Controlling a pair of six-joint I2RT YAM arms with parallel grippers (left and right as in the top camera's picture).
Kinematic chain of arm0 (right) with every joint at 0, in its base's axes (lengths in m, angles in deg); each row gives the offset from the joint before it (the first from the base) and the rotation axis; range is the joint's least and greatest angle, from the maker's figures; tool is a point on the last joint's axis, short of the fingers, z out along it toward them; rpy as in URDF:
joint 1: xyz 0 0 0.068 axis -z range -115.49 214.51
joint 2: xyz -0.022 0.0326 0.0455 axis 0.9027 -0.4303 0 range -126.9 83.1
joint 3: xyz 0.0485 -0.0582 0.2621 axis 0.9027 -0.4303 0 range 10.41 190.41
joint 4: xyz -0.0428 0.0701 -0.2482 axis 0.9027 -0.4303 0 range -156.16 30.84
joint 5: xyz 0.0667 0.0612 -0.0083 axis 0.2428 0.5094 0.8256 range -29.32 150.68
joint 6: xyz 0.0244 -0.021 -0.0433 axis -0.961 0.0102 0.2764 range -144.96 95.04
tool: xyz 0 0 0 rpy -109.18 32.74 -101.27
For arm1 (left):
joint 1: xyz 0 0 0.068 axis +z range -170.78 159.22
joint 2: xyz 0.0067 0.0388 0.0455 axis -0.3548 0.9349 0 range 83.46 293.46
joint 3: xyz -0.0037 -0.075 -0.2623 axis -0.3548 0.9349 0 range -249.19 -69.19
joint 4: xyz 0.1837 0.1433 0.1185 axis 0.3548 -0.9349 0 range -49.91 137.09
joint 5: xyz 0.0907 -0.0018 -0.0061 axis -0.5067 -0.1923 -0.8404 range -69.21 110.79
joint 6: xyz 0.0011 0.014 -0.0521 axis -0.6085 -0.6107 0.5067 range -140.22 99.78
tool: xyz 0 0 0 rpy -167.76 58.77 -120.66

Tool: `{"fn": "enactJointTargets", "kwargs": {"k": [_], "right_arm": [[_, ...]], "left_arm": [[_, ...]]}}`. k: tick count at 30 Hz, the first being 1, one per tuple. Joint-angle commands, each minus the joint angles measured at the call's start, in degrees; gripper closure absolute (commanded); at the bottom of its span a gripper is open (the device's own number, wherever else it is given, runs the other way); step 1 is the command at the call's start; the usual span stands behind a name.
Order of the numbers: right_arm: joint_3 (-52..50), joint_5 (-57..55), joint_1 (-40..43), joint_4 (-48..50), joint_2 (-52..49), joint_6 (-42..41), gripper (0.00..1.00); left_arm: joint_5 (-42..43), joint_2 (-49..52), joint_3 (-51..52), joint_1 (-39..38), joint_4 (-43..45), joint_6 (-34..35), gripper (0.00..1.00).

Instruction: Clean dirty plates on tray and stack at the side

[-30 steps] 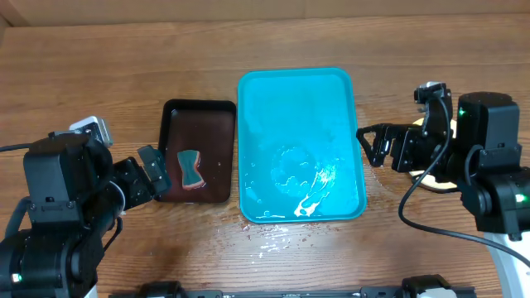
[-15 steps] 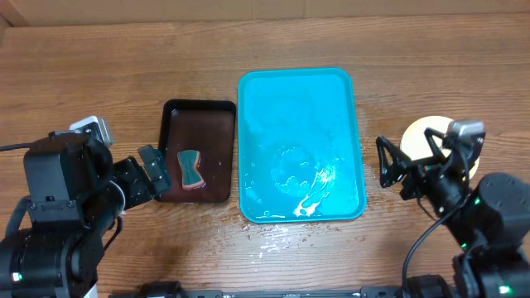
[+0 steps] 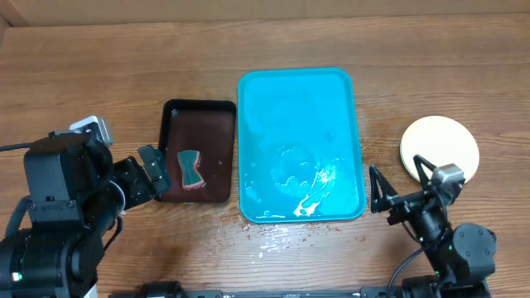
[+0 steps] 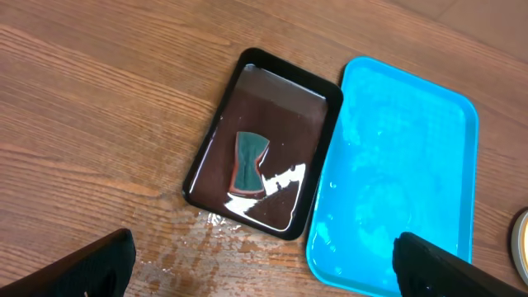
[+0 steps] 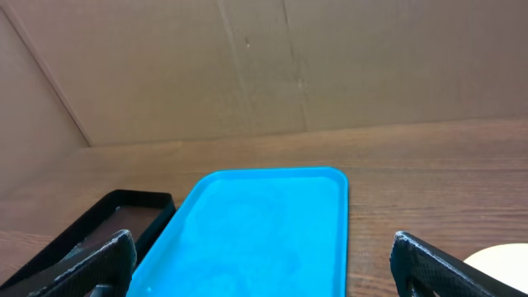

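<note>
The turquoise tray (image 3: pixel 298 141) lies at the table's middle, wet, with no plates on it. It also shows in the left wrist view (image 4: pixel 404 181) and the right wrist view (image 5: pixel 264 223). The plates (image 3: pixel 440 149) sit as a cream stack on the table to the tray's right; only an edge shows in the right wrist view (image 5: pixel 503 260). My right gripper (image 3: pixel 399 186) is open and empty, in front of the stack, beside the tray's right front corner (image 5: pixel 264 272). My left gripper (image 3: pixel 159 172) is open and empty at the left (image 4: pixel 264 276).
A small dark tray (image 3: pixel 199 149) lies left of the turquoise tray and holds a green-and-orange sponge (image 3: pixel 190 168), also seen from the left wrist (image 4: pixel 247 161). Spilled water (image 3: pixel 269 236) wets the wood at the turquoise tray's front. A cardboard wall stands at the back.
My right arm has pulled back from over the plate stack toward the table's front edge, so the stack is now uncovered. The left arm has not moved.
</note>
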Motion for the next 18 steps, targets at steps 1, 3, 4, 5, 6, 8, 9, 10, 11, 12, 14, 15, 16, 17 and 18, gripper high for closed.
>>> {"fn": "enactJointTargets", "kwargs": {"k": [1,3,4,5,6,8,9,10,11,12,14,15,16,17,18], "right_arm": [[-3.61,-0.44,-0.11,1.05,4.63,0.04,0.0],[-5.88,-0.76,-0.11,2.38,6.67,0.07,0.0],[-7.34,-0.87,-0.11,3.52,7.58,0.07,0.0],[-9.84,-0.83,-0.11,5.97,8.98,0.04,0.0],[-11.41,-0.81,-0.11,7.74,9.88,0.02,0.0],[-14.25,-0.83,-0.17,11.17,11.65,0.04,0.0],[-15.17,-0.83,-0.17,12.13,12.37,0.04,0.0],[-16.26,-0.83,-0.22,13.97,12.35,0.04,0.0],[-17.44,-0.81,-0.22,15.65,12.35,0.02,0.0],[-18.67,-0.83,-0.22,17.84,12.35,0.04,0.0],[-18.56,-0.9,-0.28,17.68,12.35,0.07,0.0],[-18.56,-0.98,-0.33,17.7,12.35,0.09,0.0],[-18.56,-1.31,-0.33,17.73,12.35,0.07,0.0],[-18.56,-1.53,-0.33,17.64,12.35,0.07,0.0],[-18.56,-1.53,-0.33,17.49,12.35,0.09,0.0]], "left_arm": [[0.48,0.13,-0.9,0.24,0.07,0.5,0.0],[0.48,0.13,-0.9,0.24,0.07,0.5,0.0],[0.48,0.13,-0.9,0.24,0.07,0.5,0.0],[0.48,0.13,-0.9,0.24,0.07,0.5,0.0],[0.48,0.13,-0.9,0.24,0.07,0.5,0.0],[0.48,0.13,-0.9,0.24,0.07,0.5,0.0],[0.48,0.13,-0.9,0.24,0.07,0.5,0.0],[0.48,0.13,-0.9,0.24,0.07,0.5,0.0],[0.48,0.13,-0.9,0.24,0.07,0.5,0.0],[0.48,0.13,-0.9,0.24,0.07,0.5,0.0],[0.37,0.13,-0.9,0.24,-0.22,0.44,0.0],[-0.04,0.13,-0.9,0.24,-0.61,0.37,0.0],[-0.63,0.13,-0.9,0.24,-0.52,0.26,0.0],[-2.38,0.13,-0.9,0.24,0.09,0.24,0.0],[-5.4,0.13,-0.81,0.24,1.27,0.2,0.0]]}}
